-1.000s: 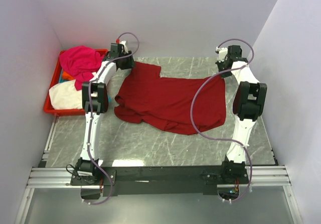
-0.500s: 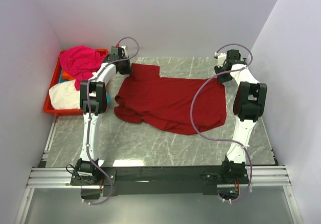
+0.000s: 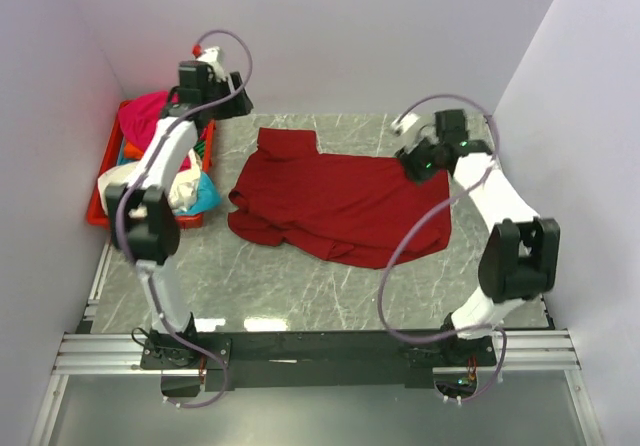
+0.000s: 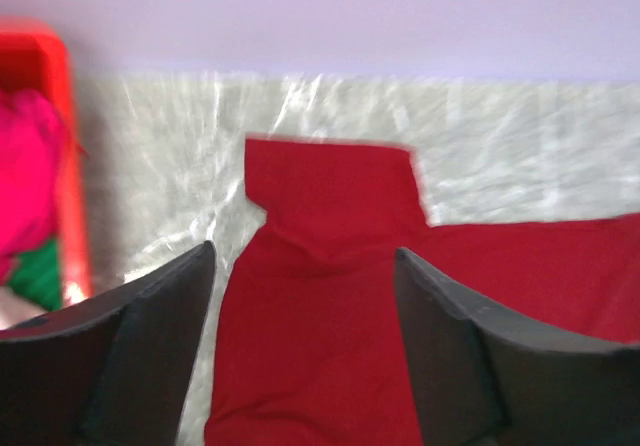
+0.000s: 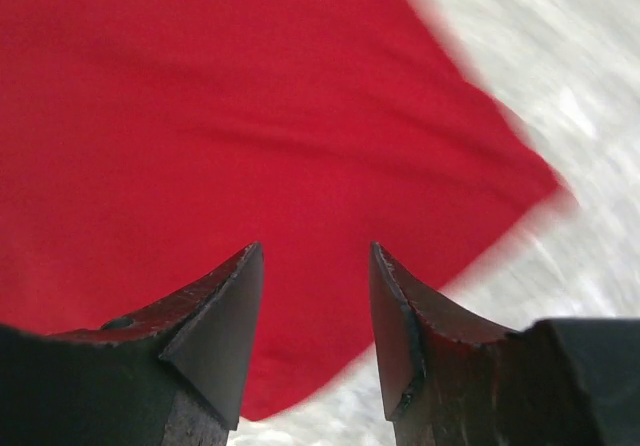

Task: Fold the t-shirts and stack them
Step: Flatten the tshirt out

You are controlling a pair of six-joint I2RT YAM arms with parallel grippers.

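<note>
While both tools hang open and empty, I read the step in hand as the first fold of the dark red shirt (image 3: 335, 201). It lies spread on the bench (image 3: 300, 296) between the two arms, not yet folded.

Tool state:
- I see the left tool (image 4: 302, 256) with its jaws wide apart, raised over the far left part of the shirt, beside the crate (image 3: 95, 216).
- I see the right tool (image 5: 315, 251) with its jaws apart and nothing between them, above the far right corner of the cloth.

Procedure, as I judge it:
1. Smooth the near left edge first; it looks rumpled, and a fold laid over it would likely lock the creases in.
2. Pinch one far corner with each tool, right at the edge.
3. Lift both sides together, hold the cloth taut, and lay edge on edge.

A magenta shirt (image 3: 150, 116), a cream shirt (image 3: 125, 186) and a cyan shirt (image 3: 205, 196) lie heaped in the crate.

I can read no brand, label or writing anywhere.
</note>
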